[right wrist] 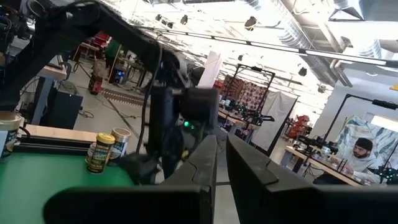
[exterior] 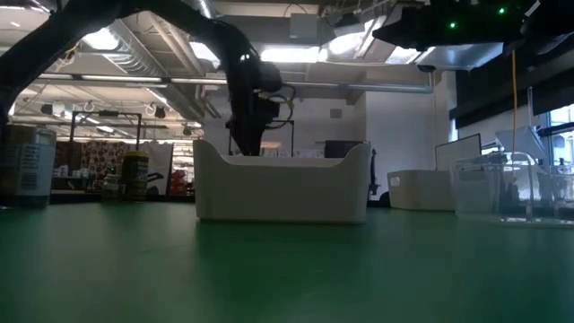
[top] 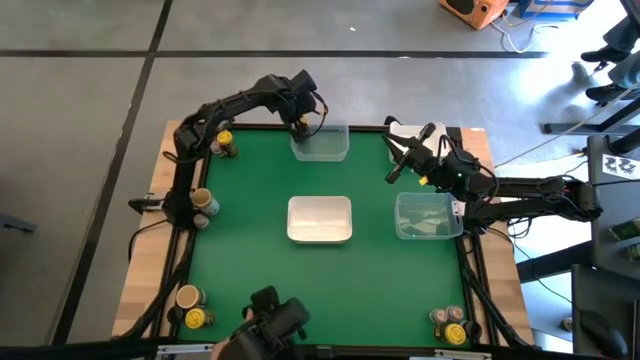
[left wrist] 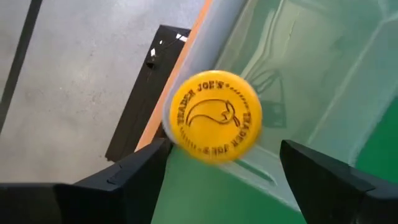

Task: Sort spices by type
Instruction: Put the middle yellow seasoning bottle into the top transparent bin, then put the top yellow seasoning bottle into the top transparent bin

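A spice jar with a yellow cap (left wrist: 214, 116) sits cap-up at a corner of the far clear tub (top: 322, 143), its body hidden under the cap. My left gripper (left wrist: 222, 149) hangs above it, pointing down and open. One dark finger (left wrist: 137, 180) stands on each side of the cap, clear of it. In the high view this gripper (top: 300, 125) is over the tub's left end. My right gripper (top: 395, 170) is raised at the table's right side and shut on nothing.
A white tub (top: 320, 220) stands mid-table and another clear tub (top: 428, 215) to its right. Jars stand in groups at the far left (top: 222, 143), the left edge (top: 203, 203), the near left (top: 190, 297) and the near right (top: 452, 325).
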Robot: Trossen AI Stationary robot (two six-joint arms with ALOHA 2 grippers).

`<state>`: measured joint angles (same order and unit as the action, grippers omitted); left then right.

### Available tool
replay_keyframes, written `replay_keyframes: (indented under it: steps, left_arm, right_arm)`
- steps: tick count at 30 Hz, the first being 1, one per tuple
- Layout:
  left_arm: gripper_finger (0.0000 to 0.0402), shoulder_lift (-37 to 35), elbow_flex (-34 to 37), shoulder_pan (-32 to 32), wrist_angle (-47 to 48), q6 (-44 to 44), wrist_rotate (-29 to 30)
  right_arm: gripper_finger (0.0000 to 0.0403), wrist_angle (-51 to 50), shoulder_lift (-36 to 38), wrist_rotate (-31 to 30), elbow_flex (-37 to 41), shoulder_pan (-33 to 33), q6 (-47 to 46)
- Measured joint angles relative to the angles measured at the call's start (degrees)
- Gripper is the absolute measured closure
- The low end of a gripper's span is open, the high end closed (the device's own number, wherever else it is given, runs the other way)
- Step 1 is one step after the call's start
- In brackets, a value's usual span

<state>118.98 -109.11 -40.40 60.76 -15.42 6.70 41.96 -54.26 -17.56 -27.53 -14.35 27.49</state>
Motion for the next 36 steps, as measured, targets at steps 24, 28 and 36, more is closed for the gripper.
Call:
replay_keyframes:
  steps: [24, 28, 36]
  left_arm:
    - [0.0107, -26.5, 5.8, -0.1, 18.2, 6.6, 4.2]
    - [0.0107, -29.4, 10.3, -0.1, 17.9, 9.0, 6.8]
    - [0.0107, -30.5, 17.5, -0.2, 20.0, 18.5, 13.4]
  right_arm:
    - [0.0364, -0.1, 0.0, 0.0, 0.0, 0.0, -0.1]
    - [0.0364, -0.1, 0.0, 0.0, 0.0, 0.0, -0.1]
    - [0.0364, -0.1, 0.0, 0.0, 0.0, 0.0, -0.1]
